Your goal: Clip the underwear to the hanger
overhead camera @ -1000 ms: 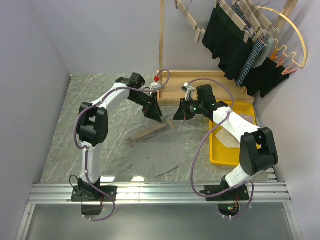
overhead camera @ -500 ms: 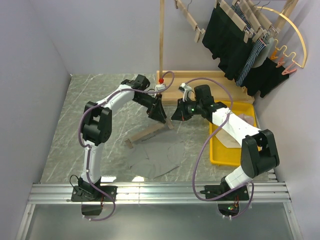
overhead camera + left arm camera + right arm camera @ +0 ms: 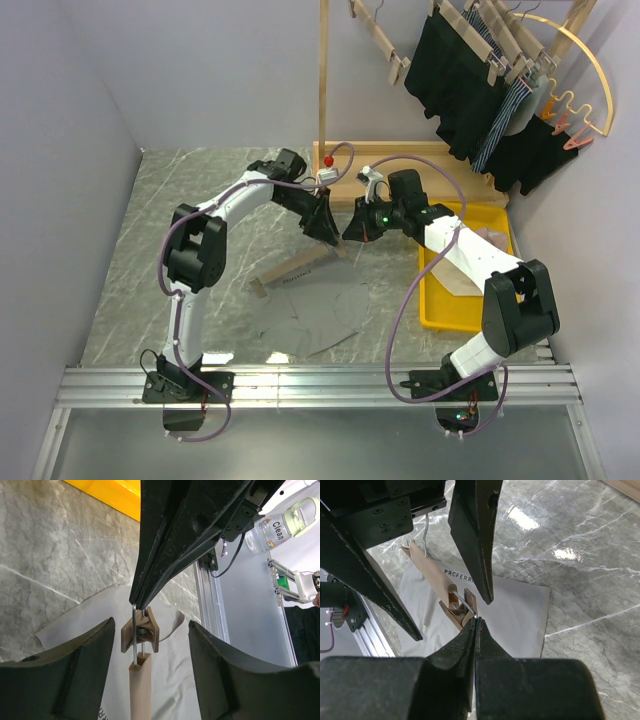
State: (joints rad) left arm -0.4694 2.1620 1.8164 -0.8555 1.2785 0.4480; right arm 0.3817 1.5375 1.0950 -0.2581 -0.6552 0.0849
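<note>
The hanger (image 3: 295, 268), a pale wooden bar, lies slanted with its right end lifted off the table. My right gripper (image 3: 350, 236) (image 3: 476, 620) is shut on the thin metal wire at that end, just above the wooden clip (image 3: 462, 610). My left gripper (image 3: 330, 238) (image 3: 150, 630) is open and straddles the same clip (image 3: 141, 632), with a gap on each side. The light grey underwear (image 3: 320, 315) (image 3: 175, 675) (image 3: 520, 615) lies spread flat on the table beneath the hanger. The hanger's hook (image 3: 426, 532) shows farther along the bar.
A yellow tray (image 3: 432, 300) with a pale garment sits at the right. Behind the grippers stand a wooden rack base (image 3: 430, 160) and post (image 3: 323, 80). Black garments (image 3: 455, 80), spare wooden hangers (image 3: 385, 45) and a yellow hoop hanger (image 3: 595, 70) hang at the back right.
My left gripper has moved right to the hanger's raised end and its jaws have narrowed around the clip. The right gripper has kept its hold on the wire almost in place.
</note>
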